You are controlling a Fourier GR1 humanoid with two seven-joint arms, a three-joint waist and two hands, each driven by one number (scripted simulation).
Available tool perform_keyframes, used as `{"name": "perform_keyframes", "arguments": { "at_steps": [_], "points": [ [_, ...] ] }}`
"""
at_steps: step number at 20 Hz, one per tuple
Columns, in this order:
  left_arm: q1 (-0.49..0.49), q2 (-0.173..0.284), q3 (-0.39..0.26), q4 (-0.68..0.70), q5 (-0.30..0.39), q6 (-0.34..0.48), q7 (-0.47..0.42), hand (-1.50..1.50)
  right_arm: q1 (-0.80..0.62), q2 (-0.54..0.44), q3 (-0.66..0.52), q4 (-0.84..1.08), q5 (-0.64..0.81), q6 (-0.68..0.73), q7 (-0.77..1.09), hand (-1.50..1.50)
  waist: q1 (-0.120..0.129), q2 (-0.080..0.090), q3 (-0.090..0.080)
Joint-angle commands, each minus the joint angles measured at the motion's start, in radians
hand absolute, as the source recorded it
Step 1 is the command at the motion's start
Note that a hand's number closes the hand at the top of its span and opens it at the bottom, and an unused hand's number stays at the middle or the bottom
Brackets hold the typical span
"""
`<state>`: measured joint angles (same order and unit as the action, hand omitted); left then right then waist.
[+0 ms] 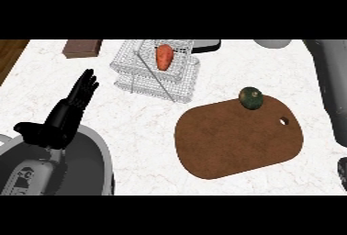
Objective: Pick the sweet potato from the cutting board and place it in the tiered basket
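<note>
The orange sweet potato (163,57) lies in the top tier of the white wire tiered basket (139,75) at the back of the counter. The brown cutting board (237,142) lies right of centre, with only a small dark green round vegetable (251,97) at its far edge. My left hand (68,114) stands open at the left with fingers pointing up, well apart from the basket and the board. A grey forearm (332,92) runs along the right edge. Its hand does not show.
A large grey round vessel (98,151) sits at the lower left, beside my left forearm. A brown block (82,47) lies at the back left, next to the basket. A pale rounded object (273,43) sits at the back right.
</note>
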<state>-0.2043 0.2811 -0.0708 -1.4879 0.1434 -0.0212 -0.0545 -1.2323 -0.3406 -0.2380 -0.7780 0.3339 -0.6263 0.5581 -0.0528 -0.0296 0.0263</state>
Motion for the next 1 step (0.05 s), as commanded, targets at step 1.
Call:
{"name": "perform_keyframes", "arguments": {
  "at_steps": [1],
  "points": [
    [0.09, -0.043, -0.014, 0.081, 0.017, 0.011, 0.044, 0.0, 0.13, -0.088, -0.029, -0.12, -0.075, 0.146, -0.024, -1.5, -0.036, 0.008, -0.024]
  ]
}}
